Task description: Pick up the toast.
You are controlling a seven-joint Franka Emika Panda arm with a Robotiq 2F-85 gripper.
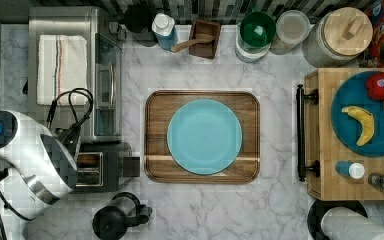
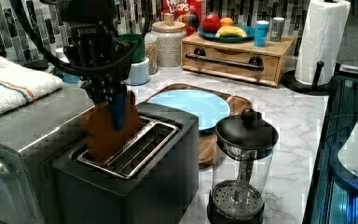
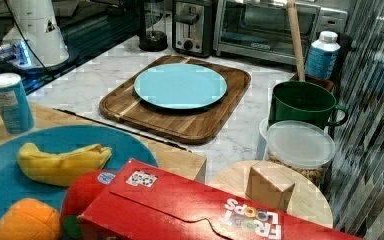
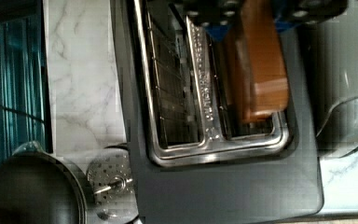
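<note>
Gripper (image 2: 114, 109) clamped on the toast (image 2: 103, 130), which stands upright, half out of the toaster's (image 2: 135, 158) slot at the left view's left; second slot beside it; red box (image 3: 200, 210) reads "FROOT LOOPS"; bare marble counter (image 1: 280, 125) surrounds the wooden tray (image 1: 156, 131).

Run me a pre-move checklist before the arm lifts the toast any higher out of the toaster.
1. Gripper closed on the toast: ok, blue fingers pinch the slice in the left view.
2. Toast clear of the toaster slot: not ok, its lower edge sits in the slot.
3. Second slot: ok, nothing in it in the wrist view.
4. Blue plate bare and on the wooden tray: ok.
5. French press standing apart from the toaster: ok.
6. Grip firmness: cannot tell.
</note>
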